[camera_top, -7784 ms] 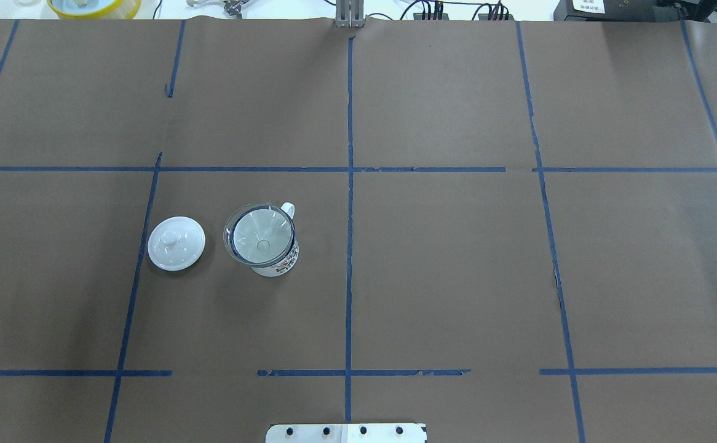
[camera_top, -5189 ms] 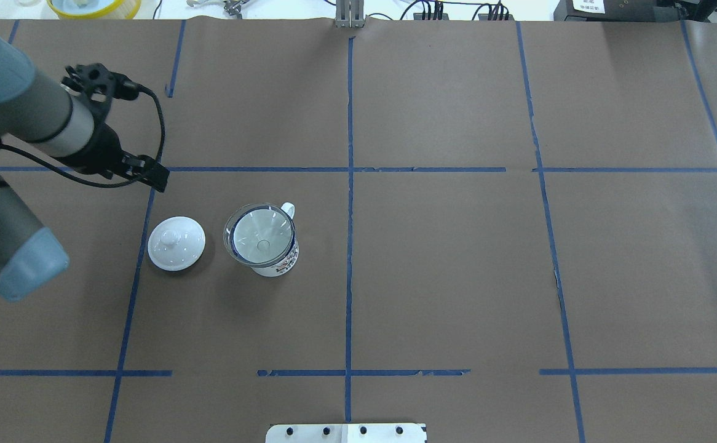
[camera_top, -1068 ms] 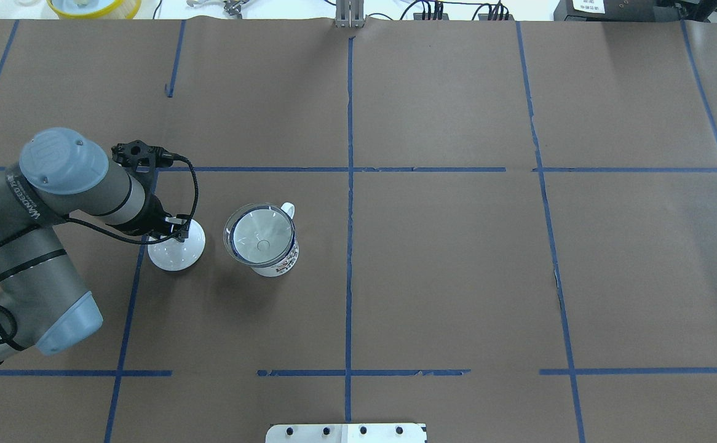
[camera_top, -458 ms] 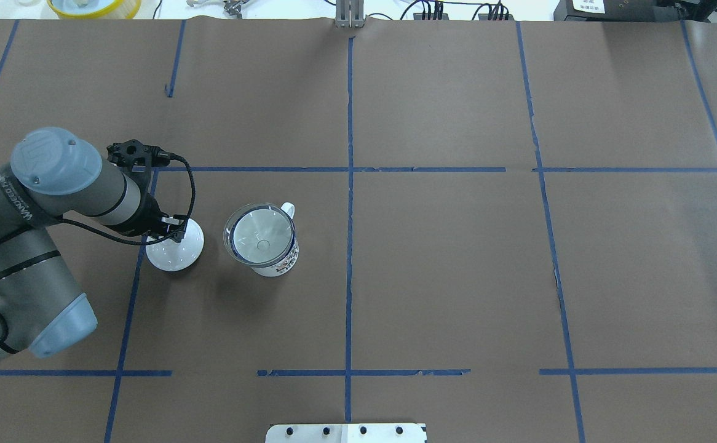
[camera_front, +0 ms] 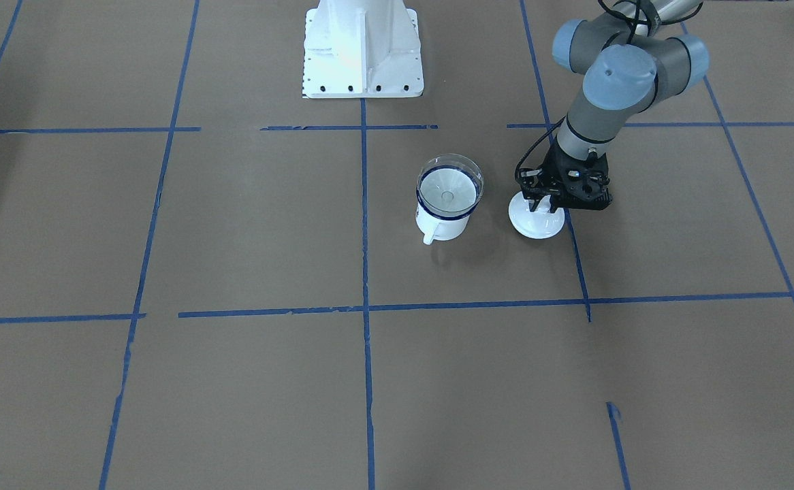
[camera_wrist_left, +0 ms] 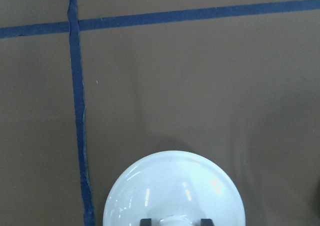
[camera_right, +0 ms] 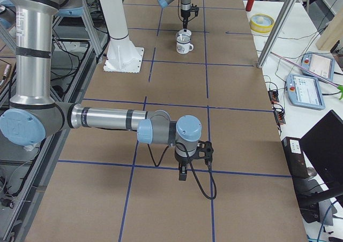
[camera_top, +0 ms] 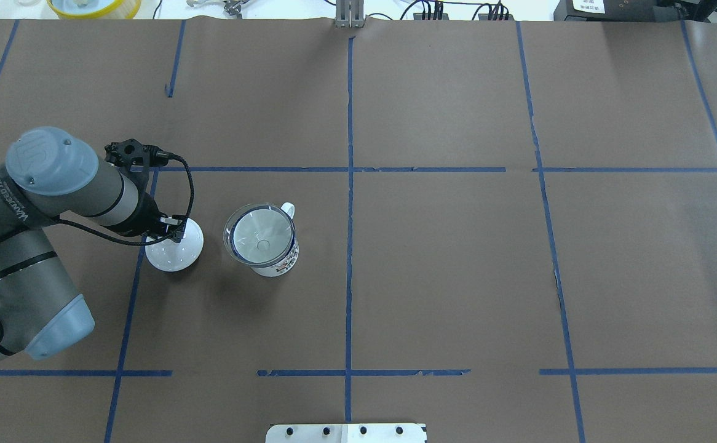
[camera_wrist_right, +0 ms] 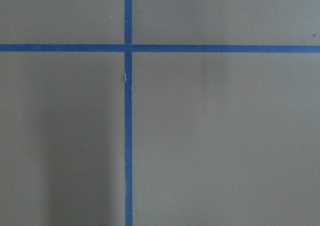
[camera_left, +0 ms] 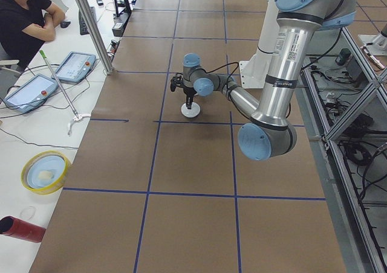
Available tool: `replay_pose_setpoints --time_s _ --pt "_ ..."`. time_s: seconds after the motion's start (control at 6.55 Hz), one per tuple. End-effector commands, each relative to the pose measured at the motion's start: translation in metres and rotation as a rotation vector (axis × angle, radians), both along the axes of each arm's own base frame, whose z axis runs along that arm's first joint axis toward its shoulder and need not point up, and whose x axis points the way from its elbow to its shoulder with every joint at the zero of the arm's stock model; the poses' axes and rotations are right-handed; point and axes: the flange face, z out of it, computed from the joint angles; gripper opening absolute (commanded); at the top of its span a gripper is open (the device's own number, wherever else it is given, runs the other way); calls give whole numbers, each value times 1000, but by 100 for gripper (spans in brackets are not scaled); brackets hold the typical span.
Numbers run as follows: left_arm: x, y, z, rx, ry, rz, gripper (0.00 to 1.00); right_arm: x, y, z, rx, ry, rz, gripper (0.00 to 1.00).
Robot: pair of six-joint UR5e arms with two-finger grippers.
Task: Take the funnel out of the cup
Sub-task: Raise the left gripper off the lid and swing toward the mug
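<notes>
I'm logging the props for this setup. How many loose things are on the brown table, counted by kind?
funnel, sitting in the cup: 1
cup: 1
white domed lid: 1
Total: 3

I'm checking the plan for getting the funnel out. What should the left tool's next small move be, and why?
Probably lift the left tool off the lid and shift it toward the cup. Its fingertips flank the lid's knob, while the funnel sits in the cup, untouched.
</notes>
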Motion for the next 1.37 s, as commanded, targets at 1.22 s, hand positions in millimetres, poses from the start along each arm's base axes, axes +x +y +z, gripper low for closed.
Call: replay_pose_setpoints --time_s 1.22 --pt "-18 -26 -153 -126 -14 -59 100 0 0 0 0 0 0 100"
